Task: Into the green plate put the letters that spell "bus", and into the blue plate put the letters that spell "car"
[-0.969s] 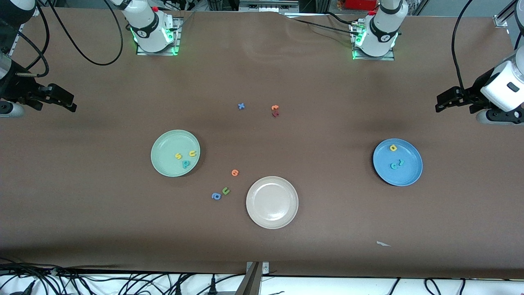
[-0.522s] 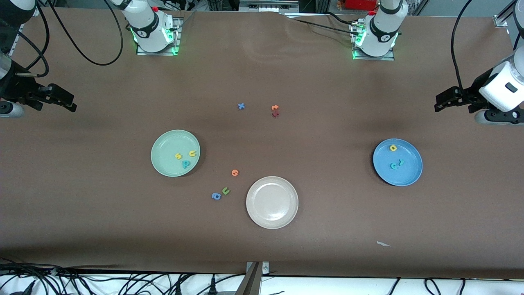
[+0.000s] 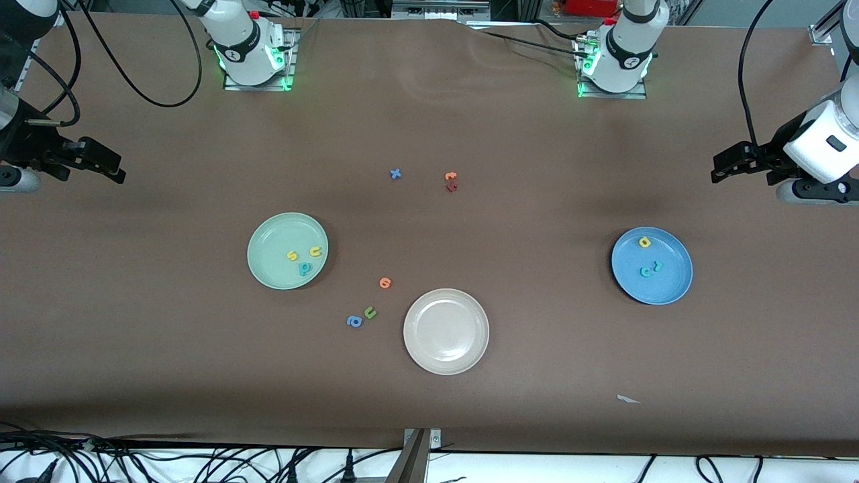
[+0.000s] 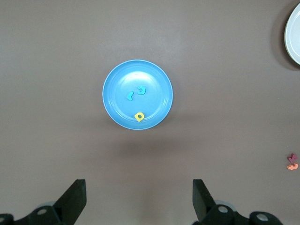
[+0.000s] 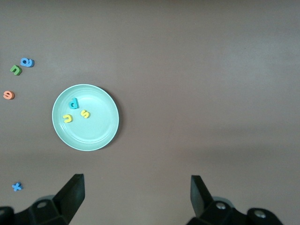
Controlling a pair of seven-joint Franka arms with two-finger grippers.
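Even, soft overhead light falls on my matte brown table (image 3: 510,134); everything looks sharp. Faint blurred shadows sit beside each plate, and green lamps glow at my bases.

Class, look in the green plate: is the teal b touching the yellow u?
Apart. In the right wrist view, the teal b and the yellow u lie in the green plate with a strip of bare plate showing between them.

The only readable signs are the foam letters: b, u, s (image 3: 292,255) in the green plate (image 3: 268,268); c, a, r (image 3: 645,242) in the blue plate (image 3: 671,285); others loose on the table.
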